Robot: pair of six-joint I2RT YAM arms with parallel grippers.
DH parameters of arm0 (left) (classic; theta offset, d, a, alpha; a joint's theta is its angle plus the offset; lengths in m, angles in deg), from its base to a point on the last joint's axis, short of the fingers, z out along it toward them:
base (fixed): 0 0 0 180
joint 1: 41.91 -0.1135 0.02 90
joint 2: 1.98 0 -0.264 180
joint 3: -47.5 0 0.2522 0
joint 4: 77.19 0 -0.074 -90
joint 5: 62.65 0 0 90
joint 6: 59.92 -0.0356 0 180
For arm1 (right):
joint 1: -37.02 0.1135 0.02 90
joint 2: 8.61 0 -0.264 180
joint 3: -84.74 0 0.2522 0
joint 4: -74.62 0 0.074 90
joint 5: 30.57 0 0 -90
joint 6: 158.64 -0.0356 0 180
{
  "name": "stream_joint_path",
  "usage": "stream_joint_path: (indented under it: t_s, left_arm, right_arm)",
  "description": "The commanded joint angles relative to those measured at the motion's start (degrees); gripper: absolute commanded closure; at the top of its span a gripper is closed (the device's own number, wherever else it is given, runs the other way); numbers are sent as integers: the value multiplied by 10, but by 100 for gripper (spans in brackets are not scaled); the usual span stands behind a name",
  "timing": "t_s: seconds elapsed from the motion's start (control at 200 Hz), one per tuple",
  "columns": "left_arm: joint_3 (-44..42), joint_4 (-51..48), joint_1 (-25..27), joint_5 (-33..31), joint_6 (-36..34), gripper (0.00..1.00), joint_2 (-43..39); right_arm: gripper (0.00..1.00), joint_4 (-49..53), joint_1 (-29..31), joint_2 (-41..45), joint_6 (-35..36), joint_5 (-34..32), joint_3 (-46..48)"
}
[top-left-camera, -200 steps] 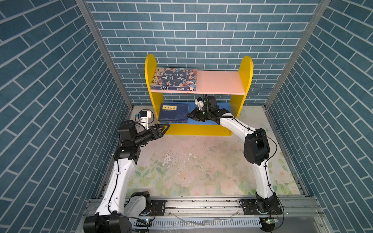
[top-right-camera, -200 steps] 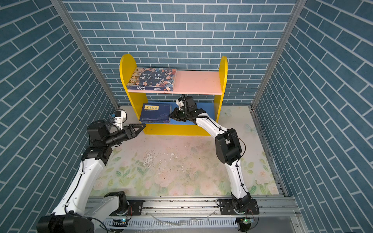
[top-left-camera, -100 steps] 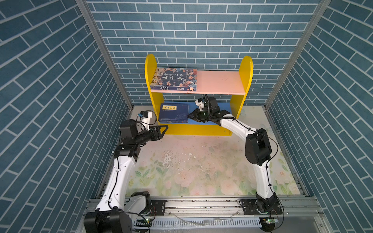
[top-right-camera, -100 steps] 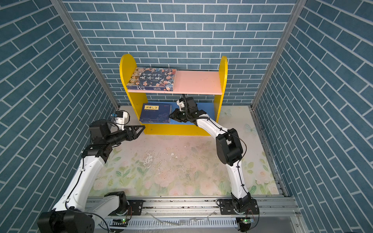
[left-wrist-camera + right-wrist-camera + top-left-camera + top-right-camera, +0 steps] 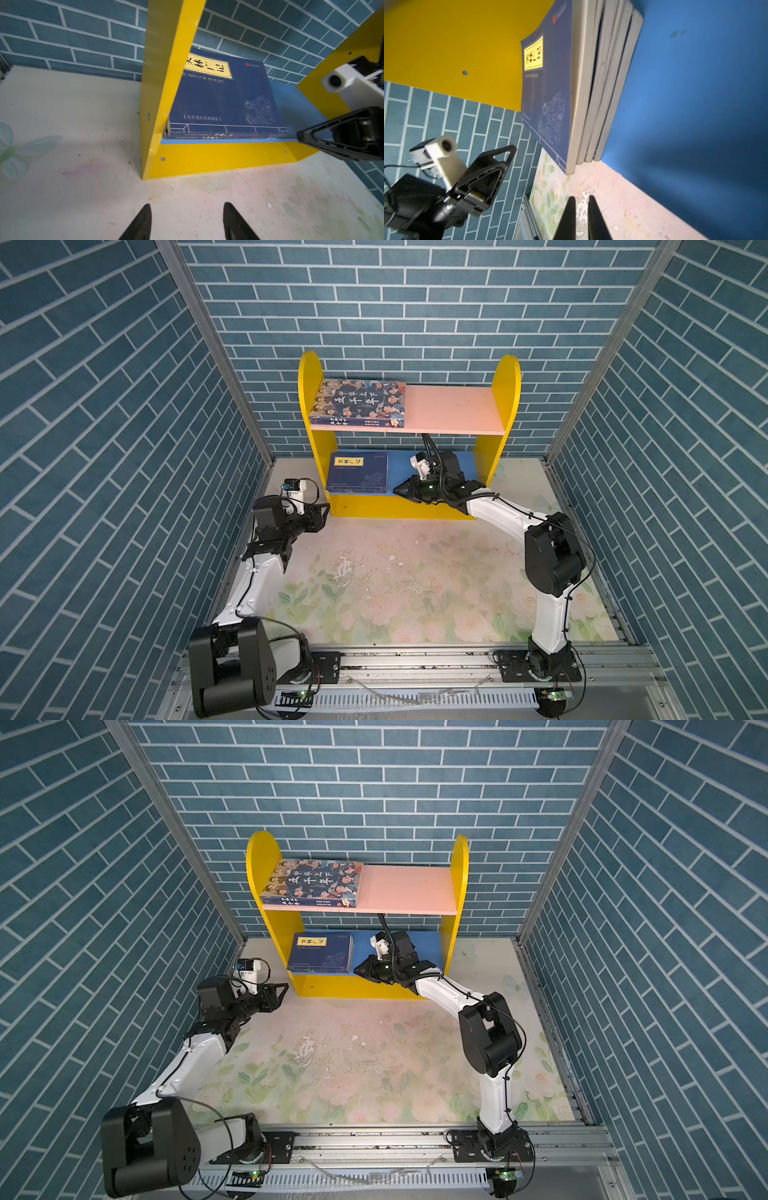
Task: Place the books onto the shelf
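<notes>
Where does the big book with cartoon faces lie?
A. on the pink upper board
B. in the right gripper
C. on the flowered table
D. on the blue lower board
A: in both top views the cartoon-face book lies flat on the pink upper board, at its left end; only the navy books are on the blue lower board.

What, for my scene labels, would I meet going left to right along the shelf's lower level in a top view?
left hand → stack of navy books → right hand → right yellow side panel. The left side panel overlaps the left hand, so I leave it out.
</notes>
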Motion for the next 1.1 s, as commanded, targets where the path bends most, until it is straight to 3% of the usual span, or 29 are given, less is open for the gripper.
stream_joint_path:
  t_s: [0.0,0.26,0.37,1.095]
  left_arm:
    - [4,68,-10,-13,-31,45,36]
    - [34,128,-14,-9,-25,46,114]
    - [48,148,-14,25,-17,47,134]
    - [78,204,-14,43,20,49,194]
  right_arm:
    - [87,-83,2,31,-20,54,18]
    - [91,-86,12,28,-23,93,25]
    - [91,-80,16,23,-21,102,17]
    - [91,-44,22,-30,-17,102,-41]
